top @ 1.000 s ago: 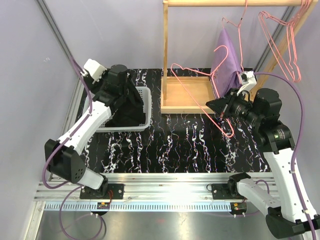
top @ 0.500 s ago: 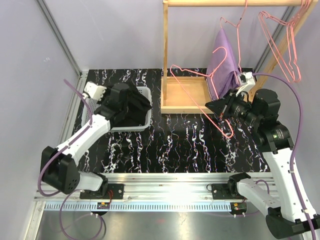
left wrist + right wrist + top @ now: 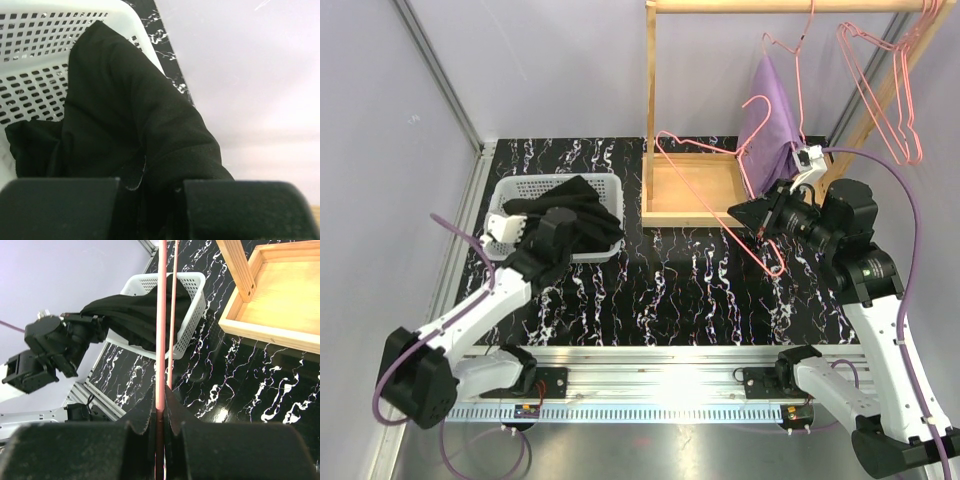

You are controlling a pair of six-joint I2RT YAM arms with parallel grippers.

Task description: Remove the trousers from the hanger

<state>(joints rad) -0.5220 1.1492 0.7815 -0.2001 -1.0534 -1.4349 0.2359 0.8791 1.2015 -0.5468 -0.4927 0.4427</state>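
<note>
Trousers (image 3: 130, 125), black, over white basket (image 3: 30, 50), pinched in left hand (image 3: 151, 200), right hand (image 3: 160, 426) clamped on pink hanger (image 3: 161, 315)

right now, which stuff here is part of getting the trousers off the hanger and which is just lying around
Job: black trousers, held by the left gripper at the white basket; purple trousers hanging at the back; pink hanger in the right gripper.
Lying about: wooden rack, spare hangers on its rail.

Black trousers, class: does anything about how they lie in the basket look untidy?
Yes. The black trousers spill over the near right rim of the white basket, one end pulled out and held between the fingers of the left gripper.
</note>
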